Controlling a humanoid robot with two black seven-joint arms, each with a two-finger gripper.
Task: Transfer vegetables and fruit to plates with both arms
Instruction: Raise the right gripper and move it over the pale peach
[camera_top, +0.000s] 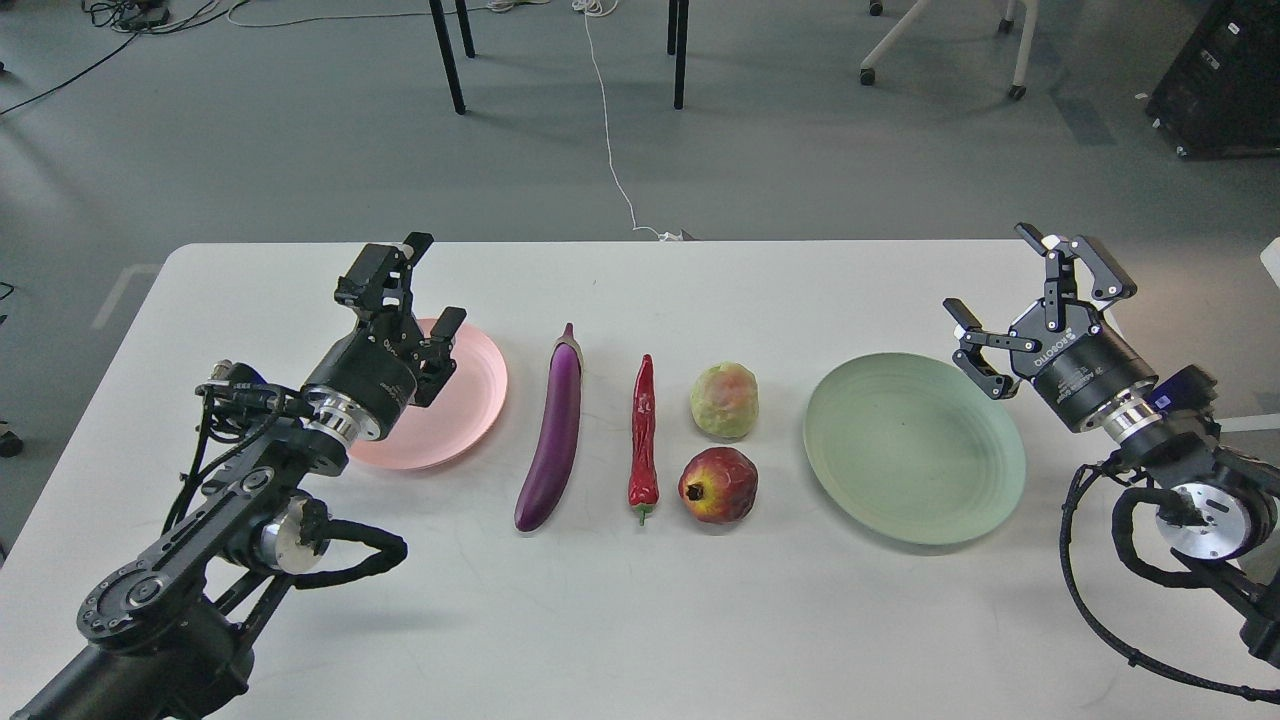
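Eggplant (552, 438) lies right of spread left gripper (432, 280).

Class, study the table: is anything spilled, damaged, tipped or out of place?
Nothing stands out. The eggplant, chili pepper, pale fruit and pomegranate lie neatly between the empty pink plate and the empty green plate. Both tools, left and right, are open and hold nothing.

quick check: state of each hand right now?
Left hand: open, empty, over the pink plate.
Right hand: open, empty, beside the green plate.
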